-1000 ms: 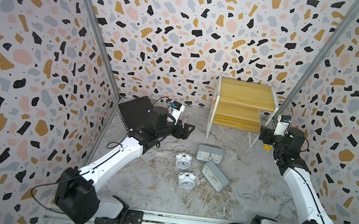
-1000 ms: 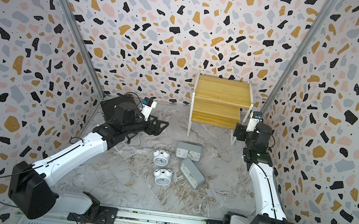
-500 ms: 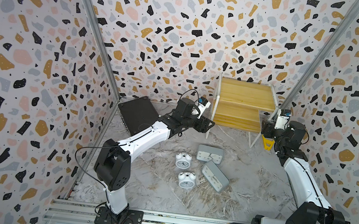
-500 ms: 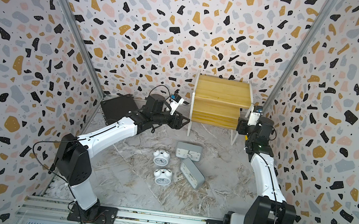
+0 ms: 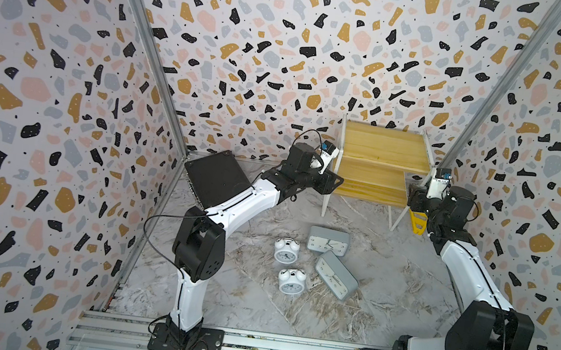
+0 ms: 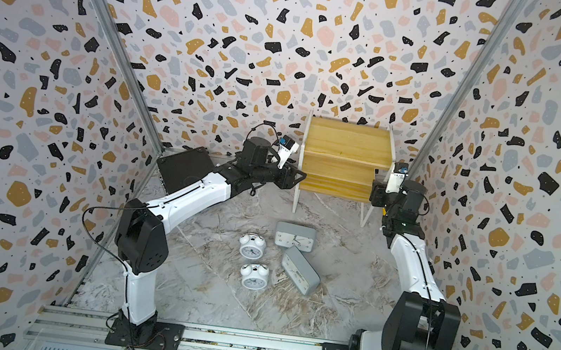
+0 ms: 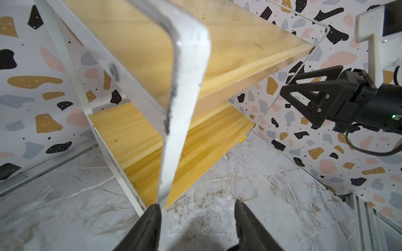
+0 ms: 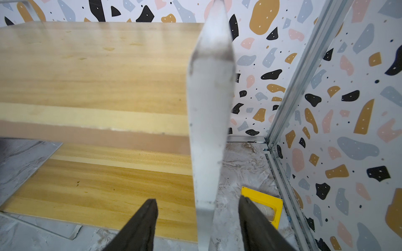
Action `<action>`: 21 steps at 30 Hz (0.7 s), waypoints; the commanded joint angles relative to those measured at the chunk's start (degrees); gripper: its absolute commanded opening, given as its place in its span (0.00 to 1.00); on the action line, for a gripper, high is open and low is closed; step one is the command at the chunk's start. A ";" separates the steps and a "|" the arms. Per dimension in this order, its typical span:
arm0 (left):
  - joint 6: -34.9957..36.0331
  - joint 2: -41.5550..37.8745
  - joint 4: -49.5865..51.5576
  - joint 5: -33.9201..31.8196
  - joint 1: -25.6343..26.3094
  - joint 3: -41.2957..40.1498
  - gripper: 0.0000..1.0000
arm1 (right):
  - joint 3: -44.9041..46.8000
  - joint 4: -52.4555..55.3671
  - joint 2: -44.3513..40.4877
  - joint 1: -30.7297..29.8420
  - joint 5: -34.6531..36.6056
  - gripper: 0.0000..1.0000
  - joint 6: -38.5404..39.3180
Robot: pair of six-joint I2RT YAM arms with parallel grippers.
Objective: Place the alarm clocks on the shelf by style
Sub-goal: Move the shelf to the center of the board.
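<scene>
Seizing the shelf (image 5: 382, 148) by both side frames looks to be the step in hand

- left gripper (image 7: 196, 203): jaws spread astride the left frame (image 7: 182, 108), 1 finger touching it, the other apart
- right gripper (image 8: 197, 198): jaws spread astride the right frame (image 8: 208, 130), neither pad clearly touching
- Advice: centre each frame, pinch both together, keep the shelf level
- 4 alarm clocks lie on the counter (image 5: 396, 290), well apart from the shelf: far grey clock (image 5: 328, 240), near grey clock (image 5: 335, 275), far twin-bell clock (image 5: 286, 250), near twin-bell clock (image 5: 291, 281)
- Counter: marble-patterned, scuffed brown
- Room: terrazzo-print walls; black case (image 5: 214, 178) under the left arm; yellow piece (image 8: 261, 202) beside the right frame
</scene>
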State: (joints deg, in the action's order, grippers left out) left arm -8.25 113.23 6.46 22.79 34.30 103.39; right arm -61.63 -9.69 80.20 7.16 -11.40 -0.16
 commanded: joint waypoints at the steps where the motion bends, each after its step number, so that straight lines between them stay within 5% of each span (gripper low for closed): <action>1: 0.90 1.47 -0.53 -0.42 0.35 3.28 0.53 | -3.16 -2.27 0.51 0.23 -1.31 0.60 1.03; 11: 1.24 4.06 0.48 -2.57 0.32 5.65 0.20 | -4.55 -1.09 2.44 0.27 -7.52 0.34 1.75; 21: 3.58 -0.50 0.10 -6.26 -0.28 0.42 0.11 | -2.08 0.50 -0.52 0.21 -12.02 0.25 -0.18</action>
State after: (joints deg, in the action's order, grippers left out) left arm -4.12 116.22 7.55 17.41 34.20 105.91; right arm -63.37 -10.39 82.96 8.16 -17.87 1.06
